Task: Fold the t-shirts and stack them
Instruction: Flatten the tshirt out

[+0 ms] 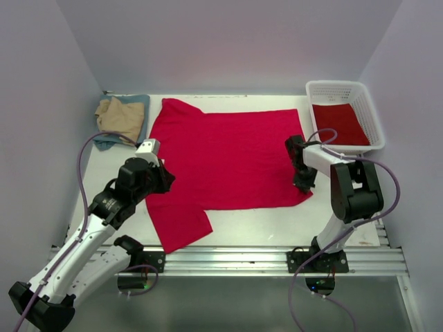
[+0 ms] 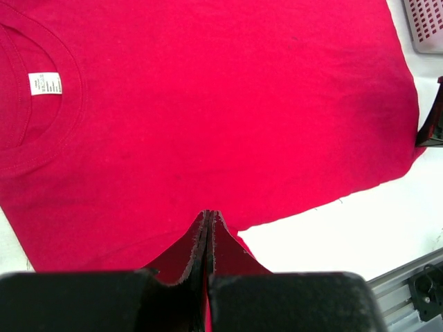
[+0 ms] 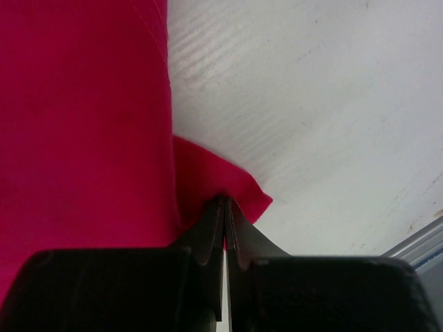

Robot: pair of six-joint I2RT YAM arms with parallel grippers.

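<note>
White table (image 1: 277,221) — red t-shirt (image 1: 228,152) spread flat; likely soft, light, limp. At 8 o'clock left gripper (image 1: 160,177), at 4 o'clock right gripper (image 1: 302,182) — left jaws shut on nothing above the shirt, right jaws shut at its edge.

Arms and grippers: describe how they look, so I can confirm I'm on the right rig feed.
Both the left arm and right arm have white tube links joined by bulky black joint housings, each trailing a looping lilac cable. The left gripper and right gripper have matte black fingers tapering to narrow tips with rough, ridged inner edges. No markings are legible.
</note>
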